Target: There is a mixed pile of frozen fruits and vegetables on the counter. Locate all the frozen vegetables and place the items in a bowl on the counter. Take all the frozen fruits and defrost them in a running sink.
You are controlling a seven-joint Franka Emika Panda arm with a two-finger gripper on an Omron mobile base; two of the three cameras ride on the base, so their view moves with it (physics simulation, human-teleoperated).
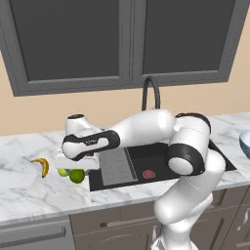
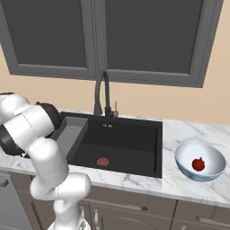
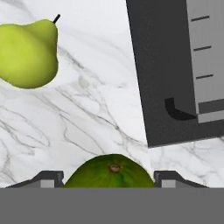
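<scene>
A dark green ball (image 3: 109,172) sits between my gripper's (image 3: 109,178) two fingertips, which press against its sides; the gripper is shut on it. In the left base view the hand (image 1: 74,160) holds the same ball (image 1: 76,176) up above the counter (image 1: 29,195), left of the sink (image 1: 154,155). A yellow-green stemmed pear (image 3: 28,54) lies beside it (image 1: 62,172). The banana (image 1: 41,166) lies further left. The bowl (image 2: 211,155) stands right of the sink (image 2: 128,137) and holds a red round piece (image 2: 198,164).
The grey ribbed tray (image 1: 117,166) lies in the sink's left part, close to my hand. A reddish drain (image 2: 103,161) shows in the basin. The black arched faucet (image 2: 102,92) rises behind the sink. Dark wall cabinets (image 1: 73,39) hang above.
</scene>
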